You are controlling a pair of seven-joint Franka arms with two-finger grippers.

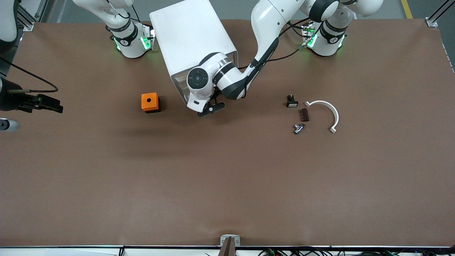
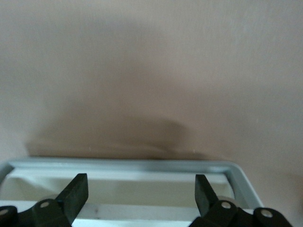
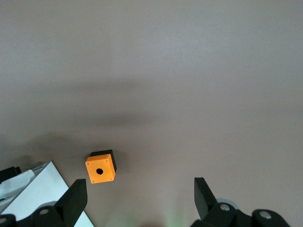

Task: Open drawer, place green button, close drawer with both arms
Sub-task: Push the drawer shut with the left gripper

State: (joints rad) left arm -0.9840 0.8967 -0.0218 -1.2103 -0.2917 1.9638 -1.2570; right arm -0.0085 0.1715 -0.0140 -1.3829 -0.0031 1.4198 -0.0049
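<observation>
The left gripper (image 2: 142, 187) is seen low at the front of the white drawer cabinet (image 1: 193, 42), at the cabinet's six o'clock in the front view. Its fingers are spread wide and nothing is held between them. A pale rimmed edge of the cabinet is caught just under the fingertips in the left wrist view. Whether the drawer is pulled out cannot be told. The cabinet's front corner is crossed by the left arm (image 1: 263, 46), reaching in from its base at two o'clock.

The button (image 1: 298, 128) is found on the table (image 1: 227, 185), well apart from the cabinet, between three and four o'clock of the left gripper and toward the left arm's end. It is crowded by small parts: a dark brown block (image 1: 304, 114) just beside it at one o'clock, a black-and-white switch part (image 1: 292, 101) at twelve o'clock, and a white curved bracket (image 1: 336, 115) arcing round at two to three o'clock.

An orange box (image 1: 150, 102) with a hole is set at nine o'clock of the left gripper, near the cabinet front.

The right gripper (image 3: 139, 189) is held high over the table toward the right arm's end, moving, its fingers wide apart and empty, with the orange box seen below it.
</observation>
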